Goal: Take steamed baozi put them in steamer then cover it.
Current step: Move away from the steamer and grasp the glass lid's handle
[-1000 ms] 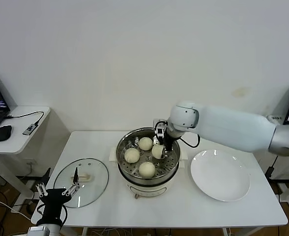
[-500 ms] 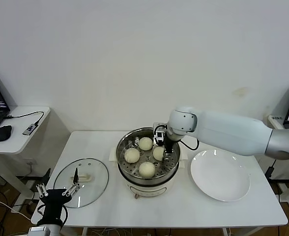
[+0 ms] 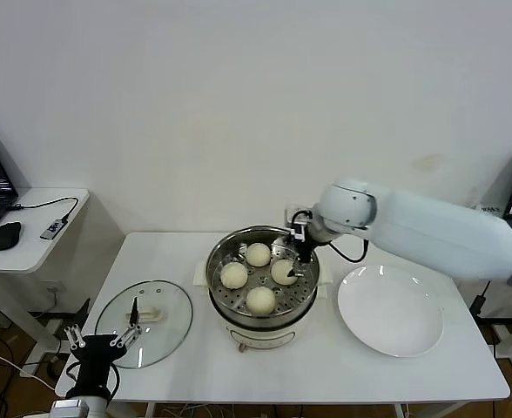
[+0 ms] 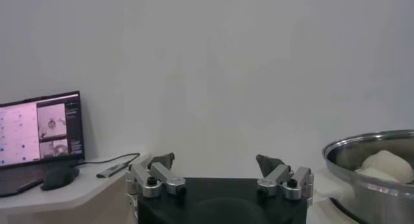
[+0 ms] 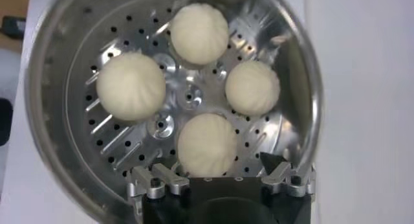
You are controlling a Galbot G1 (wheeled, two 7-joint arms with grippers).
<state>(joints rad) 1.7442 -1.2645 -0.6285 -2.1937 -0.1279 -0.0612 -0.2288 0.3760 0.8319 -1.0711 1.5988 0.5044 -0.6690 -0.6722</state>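
The steel steamer (image 3: pixel 258 323) stands mid-table on its white base. Four cream-white baozi lie on its perforated tray: at the back (image 3: pixel 258 253), left (image 3: pixel 233 275), right (image 3: pixel 283 272) and front (image 3: pixel 260 300). My right gripper (image 3: pixel 300 253) hovers open and empty over the steamer's right rim, just above the right baozi (image 5: pixel 207 144). The right wrist view shows all four buns on the tray (image 5: pixel 187 96). The glass cover (image 3: pixel 143 322) with its cream handle lies flat on the table's left. My left gripper (image 3: pixel 99 341) is parked open high by the table's front-left corner.
An empty white plate (image 3: pixel 391 311) lies to the right of the steamer. A side desk (image 3: pixel 30 231) with a laptop and mouse stands at the far left. In the left wrist view the steamer's rim (image 4: pixel 362 147) shows at one side.
My right gripper has let go of the right baozi, lifted out of the steamer and shifted a little right. The left arm has not moved.
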